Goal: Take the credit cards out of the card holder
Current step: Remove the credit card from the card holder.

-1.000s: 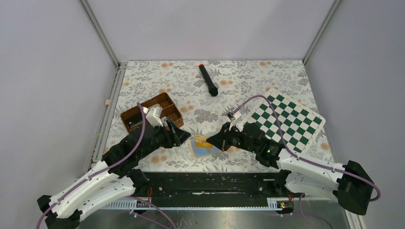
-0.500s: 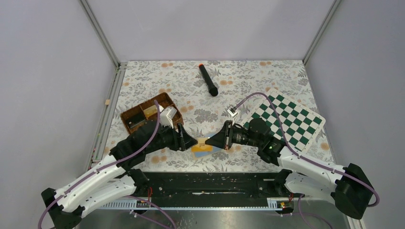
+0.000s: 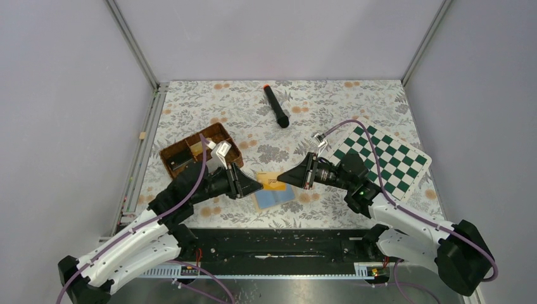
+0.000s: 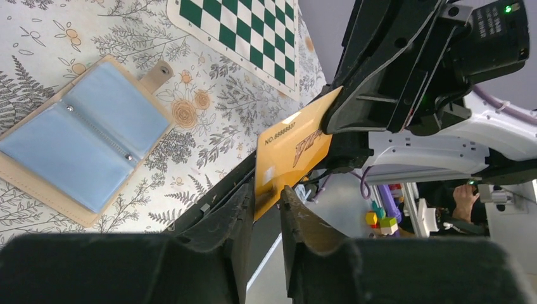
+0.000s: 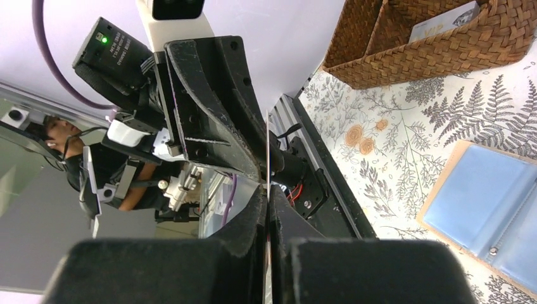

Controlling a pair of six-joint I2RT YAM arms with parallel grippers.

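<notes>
- Right gripper (image 3: 283, 179) clamped on yellow-gold card (image 3: 273, 183), centre frame
- Left gripper (image 3: 258, 186) fingers flank its other end; grip unclear
- Card holder (image 3: 274, 197) open just below

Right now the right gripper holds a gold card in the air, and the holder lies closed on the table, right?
No: the holder lies open, not closed, as the left wrist view shows. The right gripper does hold the gold card in the air.
</notes>
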